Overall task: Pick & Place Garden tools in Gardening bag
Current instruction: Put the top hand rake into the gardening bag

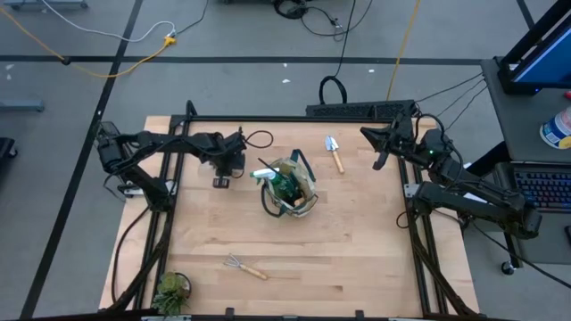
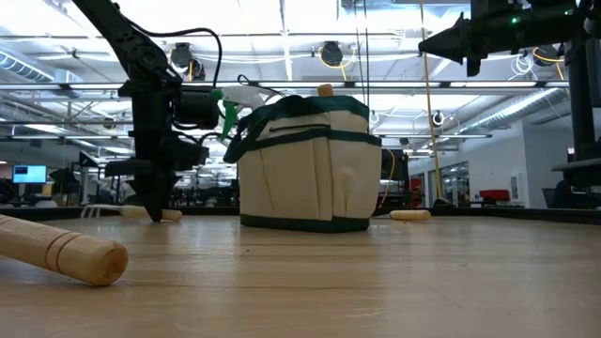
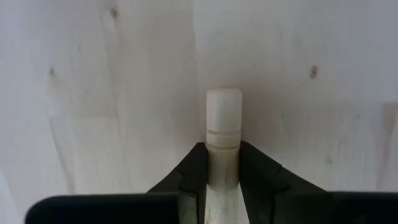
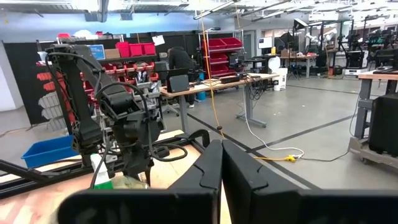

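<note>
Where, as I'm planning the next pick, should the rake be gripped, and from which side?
Grip the rake by the middle of its wooden handle, coming straight down from above with the fingers across it. It lies flat on the table, slanted, and the handle is straight and bare, while the tines are splayed and thin.

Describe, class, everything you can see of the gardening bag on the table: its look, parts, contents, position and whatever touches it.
The gardening bag is a small round tote of beige canvas with dark green trim along rim and base, stitched side pockets and dark loop handles. It stands upright on the wooden table, near the middle. A green spray bottle with a white trigger sticks out of its top, and a wooden handle end shows above the rim. Neither gripper touches it.
</note>
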